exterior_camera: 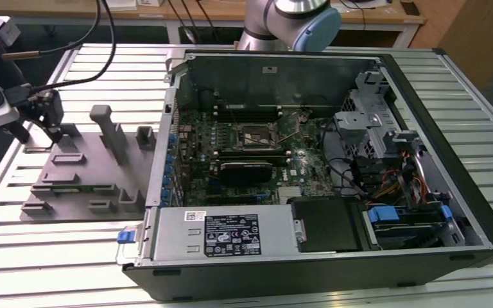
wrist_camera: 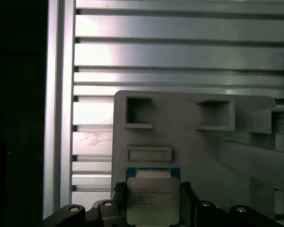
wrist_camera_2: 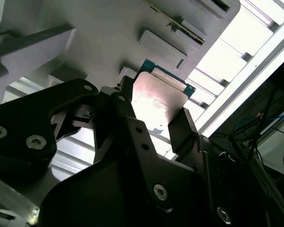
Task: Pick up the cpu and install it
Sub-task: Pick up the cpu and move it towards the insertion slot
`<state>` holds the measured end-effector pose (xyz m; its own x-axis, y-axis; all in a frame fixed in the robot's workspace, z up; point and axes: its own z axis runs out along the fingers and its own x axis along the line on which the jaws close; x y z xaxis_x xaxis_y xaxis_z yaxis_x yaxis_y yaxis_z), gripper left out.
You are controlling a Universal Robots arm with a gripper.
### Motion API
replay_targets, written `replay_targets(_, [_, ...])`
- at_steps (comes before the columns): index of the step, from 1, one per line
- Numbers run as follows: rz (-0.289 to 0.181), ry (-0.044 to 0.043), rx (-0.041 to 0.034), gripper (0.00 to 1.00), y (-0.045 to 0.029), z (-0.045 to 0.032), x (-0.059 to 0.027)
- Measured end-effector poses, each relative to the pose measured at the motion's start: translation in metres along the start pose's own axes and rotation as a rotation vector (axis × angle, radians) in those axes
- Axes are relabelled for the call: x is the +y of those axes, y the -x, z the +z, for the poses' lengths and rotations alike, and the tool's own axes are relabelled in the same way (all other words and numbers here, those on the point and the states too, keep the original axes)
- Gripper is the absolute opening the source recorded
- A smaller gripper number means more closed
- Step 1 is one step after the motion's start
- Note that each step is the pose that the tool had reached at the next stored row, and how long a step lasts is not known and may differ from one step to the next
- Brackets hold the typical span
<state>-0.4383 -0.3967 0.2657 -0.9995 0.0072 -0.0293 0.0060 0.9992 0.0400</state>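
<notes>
Cpu pinched between jaws at grey tray; lid print unreadable.

No print is legible enough to read out. In the exterior view the power supply carries a big label, part white, part black, w/ rows of tiny text and approval-type marks, all too small to make out. A small white sticker w/ dark print sits just left of it, also unreadable. In the first wrist view the cpu lid bears several faint text lines, illegible; same in the second wrist view, where the cpu shows only blurred marks.
</notes>
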Motion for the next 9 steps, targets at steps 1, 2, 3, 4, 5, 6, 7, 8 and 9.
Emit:
replay_targets(1, [0.0, 0.0, -0.0004, 0.54, 0.0001, -0.0028, 0.0001])
replay_targets(2, [0.0, 0.0, -0.0009, 0.54, 0.0002, -0.0054, 0.0002])
replay_targets(3, [0.0, 0.0001, -0.0011, 0.54, 0.0002, -0.0077, 0.0003])
replay_targets(4, [0.0, 0.0, -0.0012, 0.54, 0.0003, -0.0101, 0.0004])
replay_targets(5, [0.0, 0.0, -0.0014, 0.54, 0.0004, -0.0125, 0.0005])
replay_targets(6, [0.0, 0.0, -0.0017, 0.54, 0.0004, -0.0147, 0.0006])
replay_targets(7, [0.0, 0.0, -0.002, 0.54, 0.0005, -0.0169, 0.0007])
replay_targets(8, [0.0, 0.0, -0.0021, 0.54, 0.0006, -0.0188, 0.0008])
replay_targets(9, [0.0, 0.0, -0.0023, 0.54, 0.0006, -0.0207, 0.0009])
